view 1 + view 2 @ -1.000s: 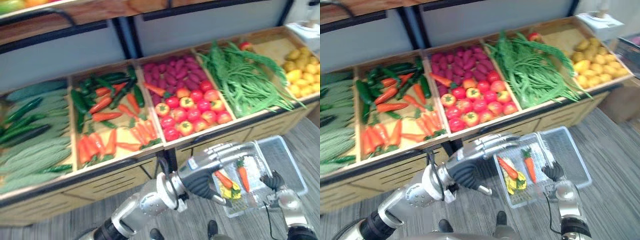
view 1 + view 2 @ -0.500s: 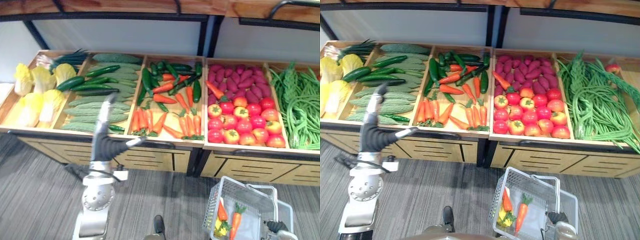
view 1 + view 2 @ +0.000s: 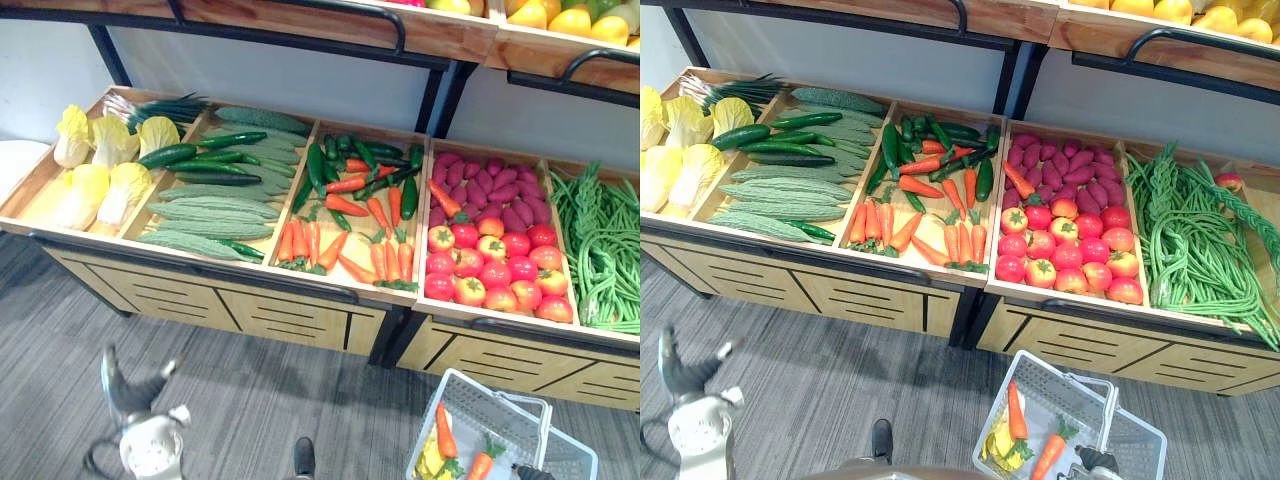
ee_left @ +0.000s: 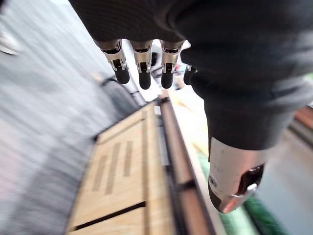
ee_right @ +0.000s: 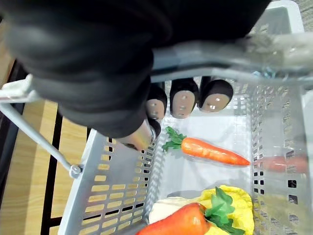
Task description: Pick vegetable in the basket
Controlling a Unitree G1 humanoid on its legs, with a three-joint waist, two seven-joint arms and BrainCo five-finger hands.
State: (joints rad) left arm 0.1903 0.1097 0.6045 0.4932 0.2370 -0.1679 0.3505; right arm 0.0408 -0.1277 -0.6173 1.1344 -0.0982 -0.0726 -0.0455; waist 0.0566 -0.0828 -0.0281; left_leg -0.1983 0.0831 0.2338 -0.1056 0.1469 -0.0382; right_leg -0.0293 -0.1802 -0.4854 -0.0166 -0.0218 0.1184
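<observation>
A white mesh basket (image 3: 470, 386) hangs at the lower right, in front of the shelf. It holds two carrots (image 3: 444, 432) and a yellow leafy vegetable (image 5: 234, 205). My right hand (image 5: 183, 98) has its fingers curled round the basket's handle (image 5: 225, 51). My left hand (image 3: 125, 378) sits low at the lower left over the floor, fingers (image 4: 143, 73) straight and nothing in it. The shelf's bins hold carrots and peppers (image 3: 345, 215), cucumbers and bitter gourds (image 3: 205, 190), tomatoes (image 3: 490, 270) and green beans (image 3: 600, 250).
Yellow cabbages (image 3: 95, 170) fill the far-left bin, and purple sweet potatoes (image 3: 495, 190) lie behind the tomatoes. An upper shelf with yellow fruit (image 3: 560, 15) overhangs the bins. The wooden shelf front (image 3: 300, 315) stands over grey plank floor (image 3: 250, 410).
The whole view has swung left and up along the shelf. My left hand has left the basket, risen by the cucumbers, then dropped low. The basket stays in my right hand.
</observation>
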